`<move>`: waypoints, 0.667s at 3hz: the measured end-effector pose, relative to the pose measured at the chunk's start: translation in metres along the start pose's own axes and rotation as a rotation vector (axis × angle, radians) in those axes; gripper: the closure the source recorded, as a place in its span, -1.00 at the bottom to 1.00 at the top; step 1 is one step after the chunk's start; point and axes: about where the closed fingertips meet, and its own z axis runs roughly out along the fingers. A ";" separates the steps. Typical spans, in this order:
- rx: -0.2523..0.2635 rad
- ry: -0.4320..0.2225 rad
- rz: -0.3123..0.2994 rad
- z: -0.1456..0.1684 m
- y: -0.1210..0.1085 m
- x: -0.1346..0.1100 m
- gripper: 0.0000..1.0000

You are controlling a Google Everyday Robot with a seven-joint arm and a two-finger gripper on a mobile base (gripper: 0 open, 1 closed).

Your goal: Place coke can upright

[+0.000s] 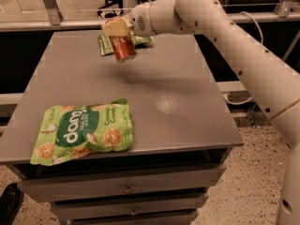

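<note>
Grey counter (pixel 187 125) fills the middle of the view, with drawers (pixel 126 187) beneath its front edge and speckled floor (pixel 253 177) to the right. White arm (pixel 243 46) comes in from the right edge and reaches across toward the far left part of the counter. Gripper (pixel 119 33) sits at the end of the arm, above the far side of the counter, its tan pads at the top of the load. Jaws clamped on the coke can (pixel 124 49); the can hangs below the gripper, red-orange body with a silver lower end, leaning a little off vertical. The can is lifted clear of the surface, and a soft dark shadow lies on the counter just below and to the right of it. Behind the can, at the far edge, a small green bag (pixel 140 40) lies flat, partly hidden by the can and gripper. Near the front left corner a large green snack bag (pixel 84 132) lies flat with white lettering facing up, well apart from the can. A dark object (pixel 8 205) at the bottom left corner is too cut off to identify.
</note>
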 end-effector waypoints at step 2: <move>-0.035 -0.024 -0.076 0.006 0.014 -0.007 1.00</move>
